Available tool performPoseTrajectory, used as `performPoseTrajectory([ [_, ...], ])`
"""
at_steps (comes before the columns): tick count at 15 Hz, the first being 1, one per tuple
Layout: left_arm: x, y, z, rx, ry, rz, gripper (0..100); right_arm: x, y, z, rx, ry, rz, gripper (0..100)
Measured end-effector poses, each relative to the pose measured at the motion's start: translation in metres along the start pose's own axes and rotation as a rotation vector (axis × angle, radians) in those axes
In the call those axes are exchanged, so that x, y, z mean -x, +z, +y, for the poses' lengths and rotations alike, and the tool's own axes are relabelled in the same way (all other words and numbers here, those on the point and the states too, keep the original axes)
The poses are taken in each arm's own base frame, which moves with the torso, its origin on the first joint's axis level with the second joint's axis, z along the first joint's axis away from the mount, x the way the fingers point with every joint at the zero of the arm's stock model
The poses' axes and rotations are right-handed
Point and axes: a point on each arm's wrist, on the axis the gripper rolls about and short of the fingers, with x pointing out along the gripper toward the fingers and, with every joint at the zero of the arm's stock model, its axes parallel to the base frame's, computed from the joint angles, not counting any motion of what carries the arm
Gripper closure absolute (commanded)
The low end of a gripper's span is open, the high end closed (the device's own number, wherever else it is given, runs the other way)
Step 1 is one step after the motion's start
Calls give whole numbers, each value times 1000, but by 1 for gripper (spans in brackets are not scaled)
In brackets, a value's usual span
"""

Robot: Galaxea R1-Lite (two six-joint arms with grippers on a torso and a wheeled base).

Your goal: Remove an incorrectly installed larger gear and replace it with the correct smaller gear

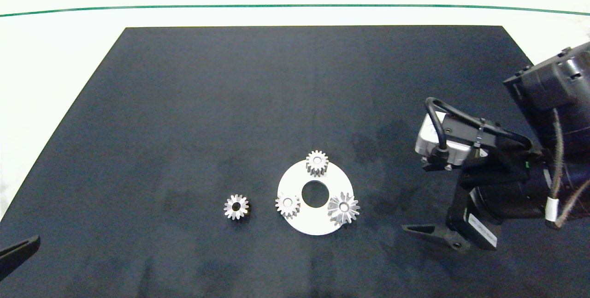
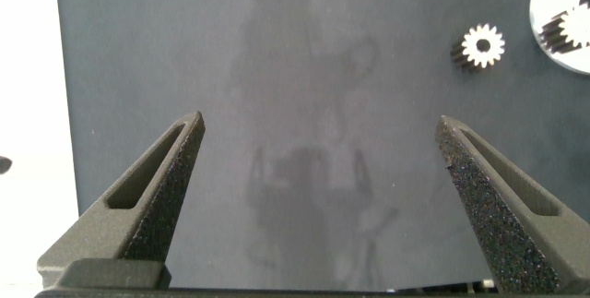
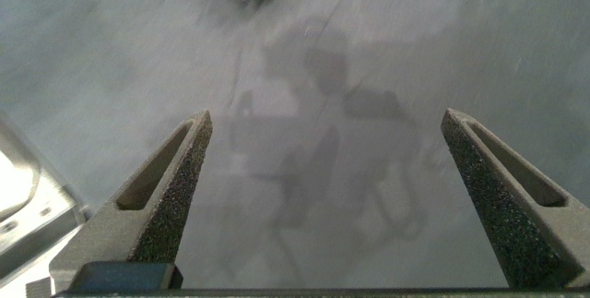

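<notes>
Currently, your stock: larger gear [image 1: 343, 207] seated wrongly on the white ring plate [image 1: 318, 226]; spare smaller gear [image 1: 236, 206] loose on the dark mat, awaiting the swap. Right end effector [image 1: 426, 233] nearby, wide and empty. Left end effector [image 2: 323, 164] parked, likewise wide.

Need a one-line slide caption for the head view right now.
Right gripper open beside white disc carrying larger gear and two small gears; spare smaller gear on mat.
</notes>
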Motion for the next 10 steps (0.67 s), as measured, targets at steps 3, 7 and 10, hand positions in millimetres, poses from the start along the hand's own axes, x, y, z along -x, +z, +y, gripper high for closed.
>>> performPoseTrajectory([
  [3, -1, 2, 0, 0, -2, 10, 0, -17, 17, 8, 74, 23, 10, 0],
  [7, -1, 5, 1, 0, 4, -20, 0, -37, 26, 19, 126, 18, 60, 0],
  [10, -1, 5, 1, 1, 3, -22, 0, -48, 31, 25, 159, 8, 84, 0],
])
